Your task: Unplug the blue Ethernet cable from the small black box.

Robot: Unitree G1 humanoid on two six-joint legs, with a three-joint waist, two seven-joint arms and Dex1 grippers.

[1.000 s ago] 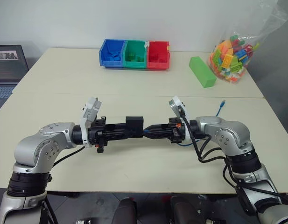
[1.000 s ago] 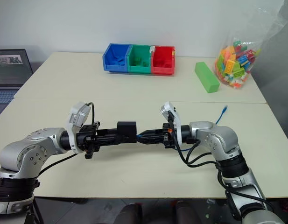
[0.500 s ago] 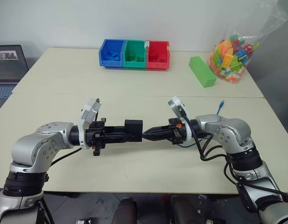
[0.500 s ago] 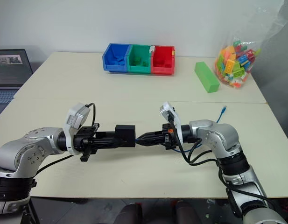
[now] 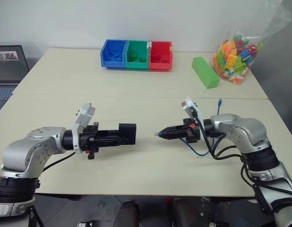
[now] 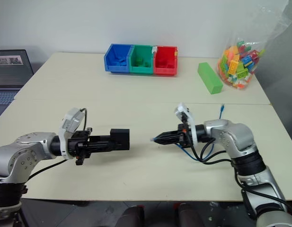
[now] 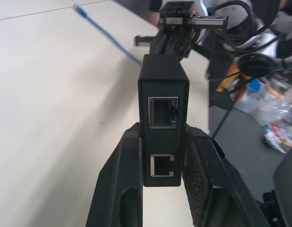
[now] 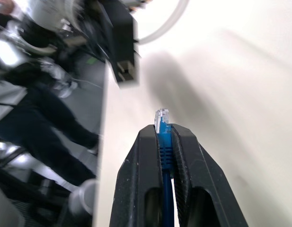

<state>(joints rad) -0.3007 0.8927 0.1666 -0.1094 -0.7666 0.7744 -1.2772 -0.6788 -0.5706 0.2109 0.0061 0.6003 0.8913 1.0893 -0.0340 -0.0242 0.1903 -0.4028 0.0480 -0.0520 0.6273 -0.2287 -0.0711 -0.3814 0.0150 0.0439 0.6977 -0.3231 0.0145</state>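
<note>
Unplug is done: your left gripper [image 7: 163, 156] clamps the small black box [image 7: 163, 113], both ports empty, w/ right gripper [image 8: 165, 142] pinching the blue Ethernet cable [image 8: 163, 142] plug well apart above the table [image 5: 136, 94]; nothing left but set-down.

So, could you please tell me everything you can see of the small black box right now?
The small black box is a matte, finely textured block, apparently plastic, held off the table between the two fingers of the left end effector. Its end face carries two metal-rimmed sockets, both empty. The blue cable's plug is out, pinched in the right end effector, clear of the box.
</note>
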